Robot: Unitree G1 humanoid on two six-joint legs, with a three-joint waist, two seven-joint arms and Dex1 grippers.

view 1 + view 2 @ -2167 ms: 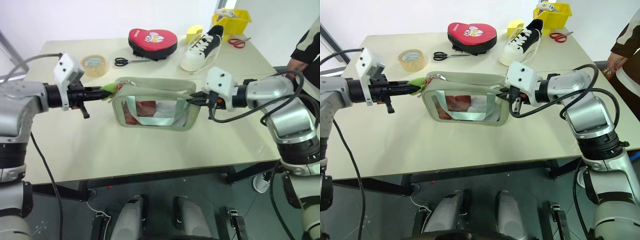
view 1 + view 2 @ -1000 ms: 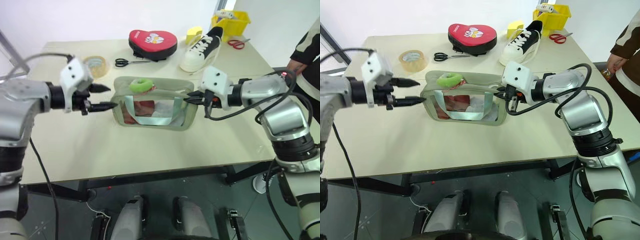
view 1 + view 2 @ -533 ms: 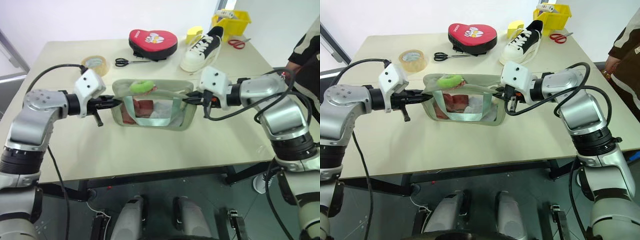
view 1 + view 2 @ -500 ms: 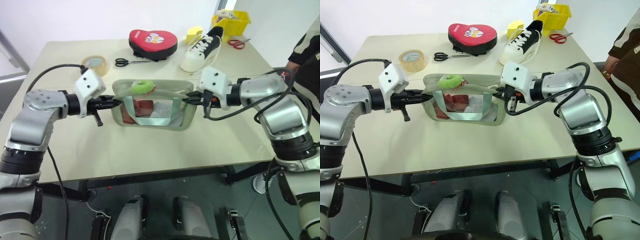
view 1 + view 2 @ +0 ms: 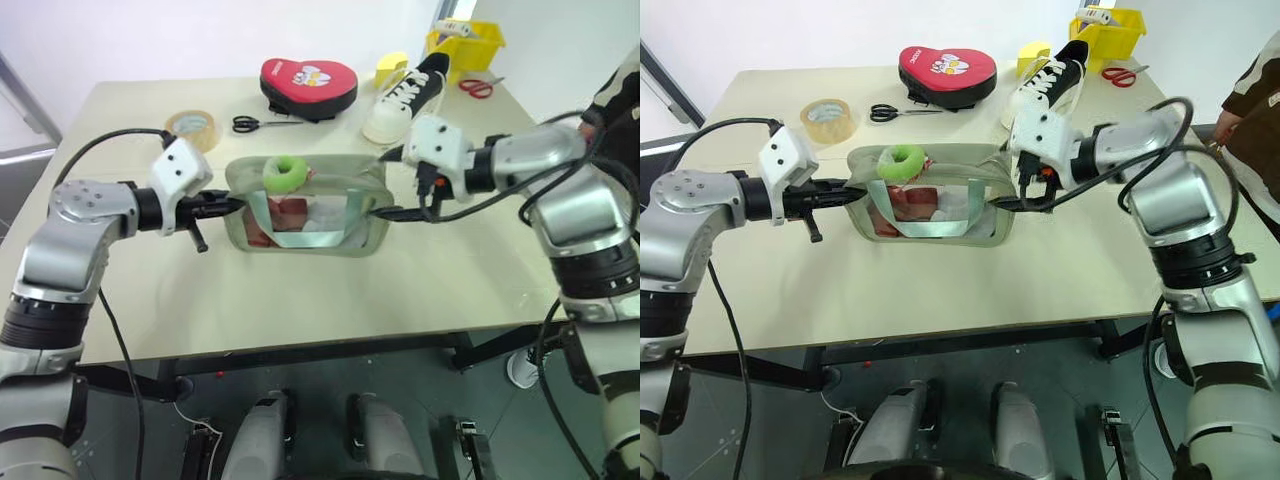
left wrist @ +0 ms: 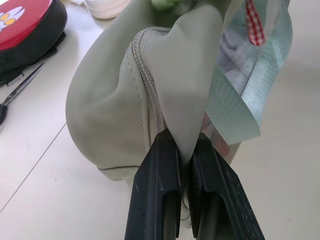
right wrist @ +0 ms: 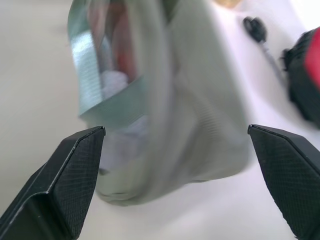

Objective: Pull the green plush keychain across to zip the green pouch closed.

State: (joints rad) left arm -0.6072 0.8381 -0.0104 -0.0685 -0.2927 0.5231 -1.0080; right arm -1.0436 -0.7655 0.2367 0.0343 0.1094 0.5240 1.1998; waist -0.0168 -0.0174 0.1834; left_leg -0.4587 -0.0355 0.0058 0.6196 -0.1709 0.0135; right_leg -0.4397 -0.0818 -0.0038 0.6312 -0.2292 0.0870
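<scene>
Left eye view gives me the green plush keychain (image 5: 285, 172) sitting on the top edge of the green pouch (image 5: 305, 206), toward its left half, with the pouch standing upright near the middle of the table (image 5: 300, 290). My left gripper (image 5: 228, 204) is clamped on the pouch's left end; from the left wrist view I can see fabric pinched flat between the two black fingers (image 6: 159, 190), right beside the zipper seam. My right gripper (image 5: 395, 184) is spread wide at the pouch's right end, grasping nothing, one finger above the pouch's corner and one by its side. Behind the pouch lie a tape roll (image 5: 192, 128), black scissors (image 5: 258, 123), a red heart-shaped case (image 5: 308, 83) and a black-and-white sneaker (image 5: 405, 88).
</scene>
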